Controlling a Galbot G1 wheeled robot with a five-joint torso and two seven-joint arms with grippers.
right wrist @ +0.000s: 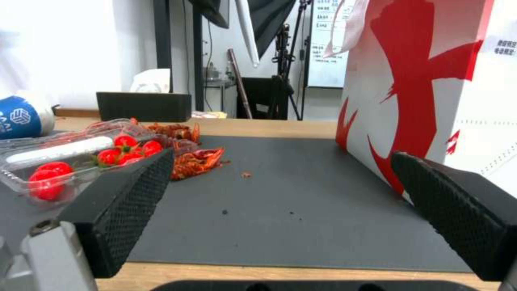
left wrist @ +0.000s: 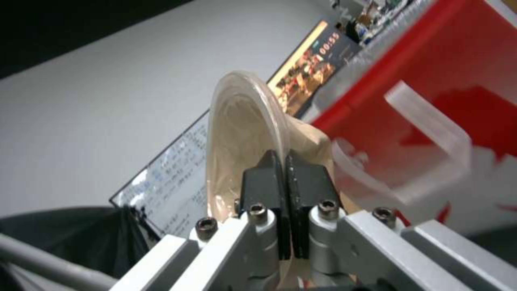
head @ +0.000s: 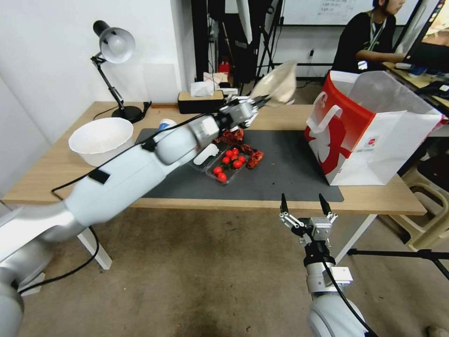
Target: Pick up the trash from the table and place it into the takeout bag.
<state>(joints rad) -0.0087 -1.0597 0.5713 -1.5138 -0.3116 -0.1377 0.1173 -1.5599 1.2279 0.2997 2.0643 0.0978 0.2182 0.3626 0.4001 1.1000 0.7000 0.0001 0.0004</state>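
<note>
White walls (head: 42, 56), a stained concrete floor (head: 196, 276), and a grey desk lamp (head: 114, 44).

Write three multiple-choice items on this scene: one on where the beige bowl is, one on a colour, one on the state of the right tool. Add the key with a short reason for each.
1. Where is the beige lidded bowl?
A. On the dark mat
B. Held in the air by the left tool, short of the takeout bag
C. Inside the white basin

2. What colours is the takeout bag?
A. Red and white
B. Green and brown
C. Plain black

3. How is the right tool?
A. Shut on a cup
B. Shut on nothing
C. Open, holding nothing

Key:
1 B, the head view shows the bowl tilted above the table, pinched at its rim.
2 A, red panels and white sides show in the head and right wrist views.
3 C, its fingers stand wide apart at the table's near edge.
</note>
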